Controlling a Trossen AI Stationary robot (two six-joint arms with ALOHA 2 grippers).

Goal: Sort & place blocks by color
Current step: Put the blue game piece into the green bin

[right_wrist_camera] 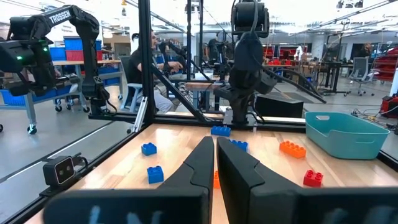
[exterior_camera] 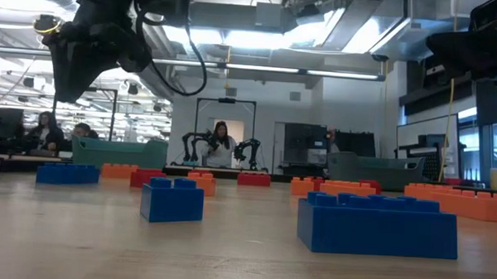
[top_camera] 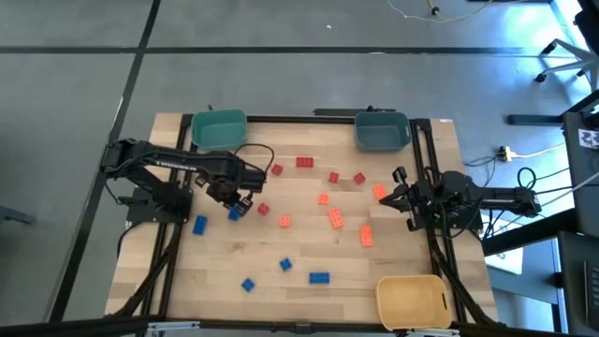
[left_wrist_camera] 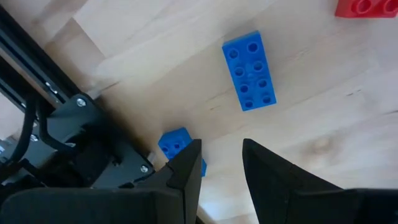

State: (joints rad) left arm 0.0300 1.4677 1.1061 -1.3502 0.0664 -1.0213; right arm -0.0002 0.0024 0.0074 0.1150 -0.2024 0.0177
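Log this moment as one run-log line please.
left gripper: open above blue block, holding nothing | right gripper: shut, waiting at table's right edge

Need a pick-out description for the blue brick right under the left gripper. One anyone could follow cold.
Start at the teal bin on the table's far left corner and come toward the near edge to the left gripper. The brick lies on the wood just below its open fingers. It is a long blue one with two rows of studs; the other blue brick nearby is closer to the left edge.
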